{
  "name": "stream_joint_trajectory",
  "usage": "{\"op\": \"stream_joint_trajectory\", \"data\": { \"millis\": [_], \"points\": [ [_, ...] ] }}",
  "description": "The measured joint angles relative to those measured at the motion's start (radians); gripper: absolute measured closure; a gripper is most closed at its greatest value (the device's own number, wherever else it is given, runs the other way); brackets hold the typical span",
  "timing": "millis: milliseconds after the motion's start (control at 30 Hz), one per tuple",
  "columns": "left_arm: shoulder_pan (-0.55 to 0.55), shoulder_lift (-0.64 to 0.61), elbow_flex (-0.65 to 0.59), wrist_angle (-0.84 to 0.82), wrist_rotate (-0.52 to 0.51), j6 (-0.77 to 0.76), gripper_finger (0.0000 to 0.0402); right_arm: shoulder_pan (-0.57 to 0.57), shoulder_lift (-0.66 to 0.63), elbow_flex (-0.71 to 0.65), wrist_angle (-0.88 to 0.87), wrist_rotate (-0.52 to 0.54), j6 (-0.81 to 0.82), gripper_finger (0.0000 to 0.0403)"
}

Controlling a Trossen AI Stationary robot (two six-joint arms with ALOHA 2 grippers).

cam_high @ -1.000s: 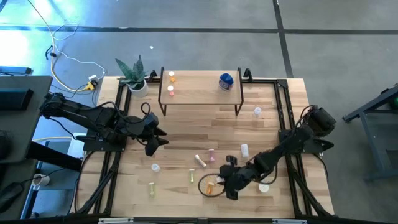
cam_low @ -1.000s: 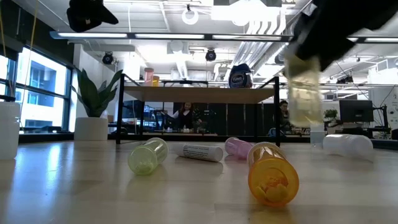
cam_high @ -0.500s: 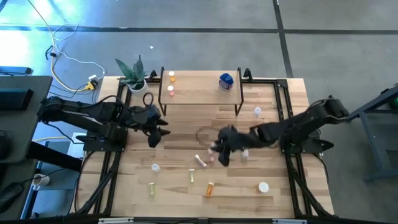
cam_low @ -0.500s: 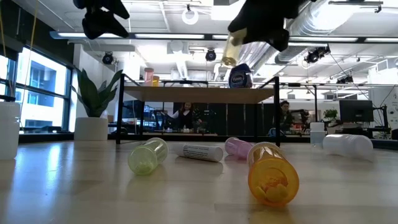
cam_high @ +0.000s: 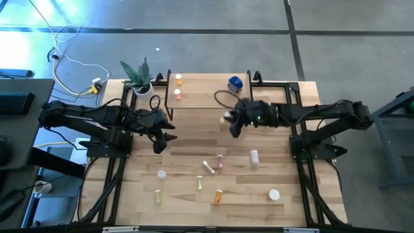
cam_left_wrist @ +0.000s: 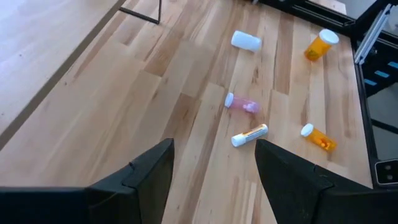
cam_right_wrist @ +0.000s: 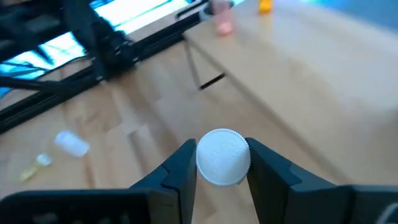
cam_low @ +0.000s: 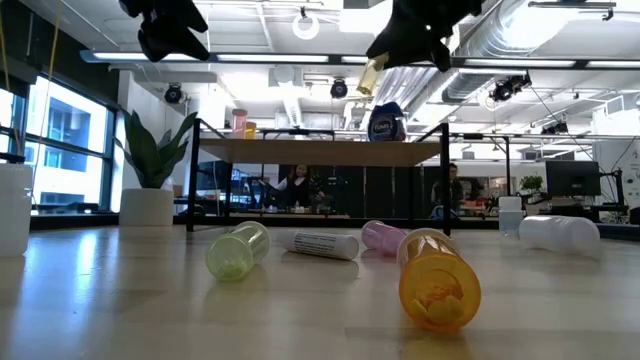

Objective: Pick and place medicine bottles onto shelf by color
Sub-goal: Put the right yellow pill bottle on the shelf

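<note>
Now right end effector (cam_high: 231, 121) pinching a white-capped bottle (cam_right_wrist: 222, 157) beside the shelf (cam_high: 207, 100), left end effector (cam_high: 163, 137) spread, hovering

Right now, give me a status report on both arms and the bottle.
Right pincer shut on white-capped bottle, above the table beside the shelf. Left pincer open, empty, waiting over table's left. Nothing blocking.

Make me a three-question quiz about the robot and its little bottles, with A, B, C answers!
1. Where is the right gripper?
A. by the shelf's front edge
B. at the plant
C. off the table

2. How many bottles stand on the shelf?
A. one
B. three
C. six

3. What is the left gripper doing?
A. squeezing a bottle
B. open, holding nothing
C. touching the shelf

Answers:
1 A, the high view shows it there, gripping a white-capped bottle.
2 B, orange, pink, blue.
3 B, nothing sits between its fingers.
</note>
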Motion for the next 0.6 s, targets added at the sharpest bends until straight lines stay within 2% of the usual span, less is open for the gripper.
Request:
{"op": "stream_joint_trajectory", "data": {
  "millis": [233,333,500,600],
  "points": [
    [0.001,0.0,0.0,0.002,-0.001,0.01,0.0188,-0.14,0.01,0.158,-0.203,-0.008,-0.169,0.0296],
    [0.001,0.0,0.0,0.002,-0.001,-0.015,0.0188,-0.202,0.01,0.181,-0.279,-0.009,-0.209,0.0296],
    [0.001,0.0,0.0,0.001,-0.004,-0.036,0.0188,-0.292,0.017,0.186,-0.375,-0.1,-0.217,0.0296],
    [0.001,0.0,0.0,0.001,-0.005,-0.037,0.0188,-0.323,0.017,0.186,-0.413,-0.109,-0.219,0.0296]
  ]
}}
